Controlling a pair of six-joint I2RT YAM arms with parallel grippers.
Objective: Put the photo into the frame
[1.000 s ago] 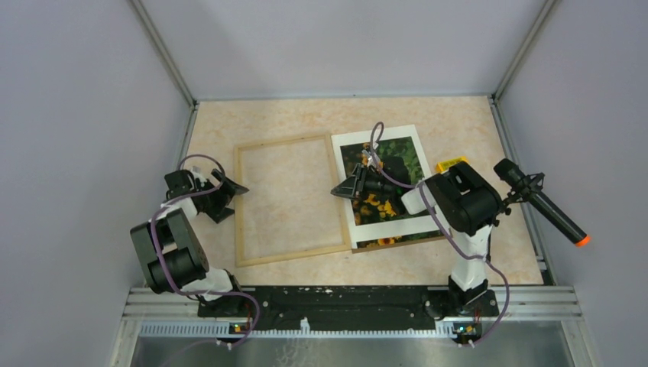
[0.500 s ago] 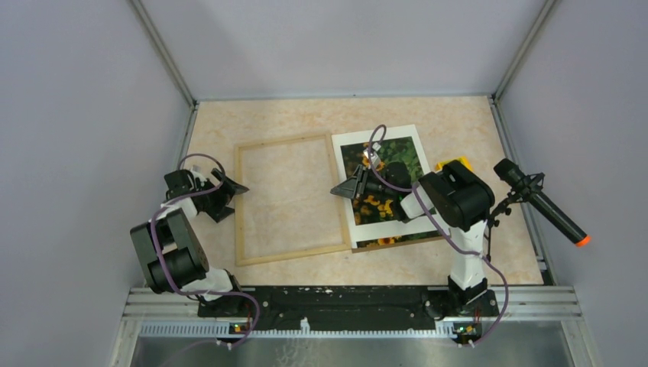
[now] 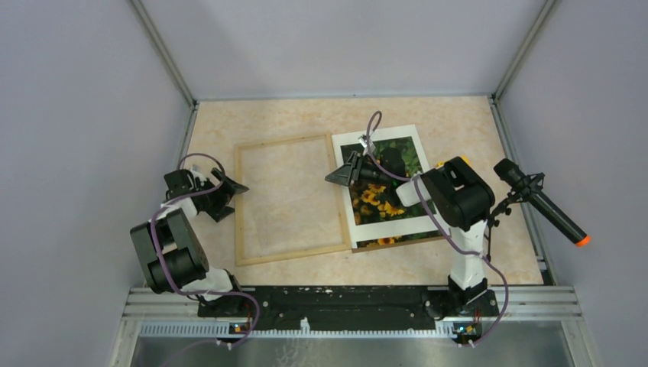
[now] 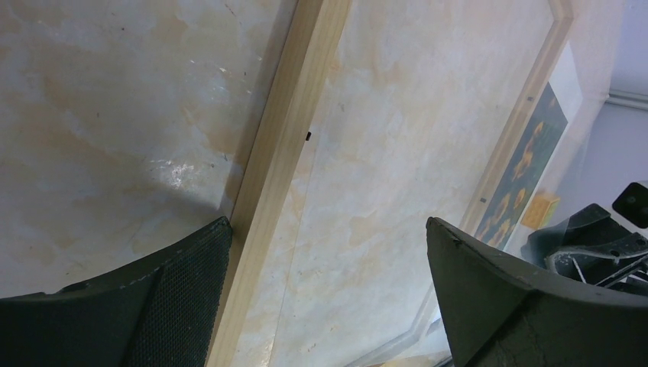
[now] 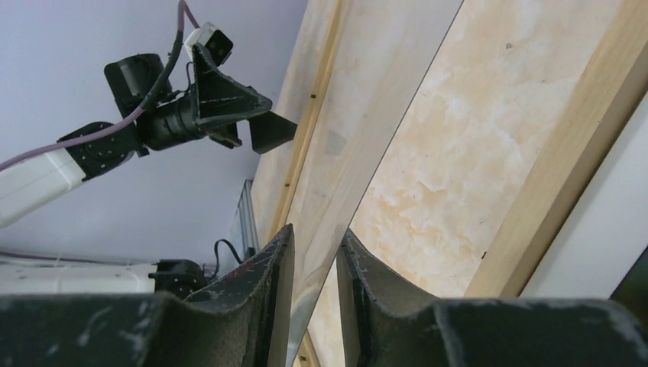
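The light wooden frame (image 3: 290, 252) lies flat at centre-left, and the table shows through it. The sunflower photo (image 3: 382, 202) lies to its right under a white mat border (image 3: 397, 227). My right gripper (image 3: 336, 177) is over the frame's right rail. In the right wrist view it (image 5: 317, 233) is shut on the edge of a clear pane (image 5: 367, 99), which is tilted up above the frame rail (image 5: 565, 160). My left gripper (image 3: 233, 200) is open at the frame's left rail (image 4: 283, 138), with its jaws (image 4: 327, 229) wide apart and empty.
A small yellow object (image 3: 451, 163) lies at the mat's right edge. A black microphone (image 3: 542, 202) with an orange tip stands at the right. A brown board edge (image 3: 397, 243) shows under the mat. Grey walls enclose the table.
My right gripper has moved a little farther away over the frame's right rail, uncovering more sunflowers. The left arm has not moved.
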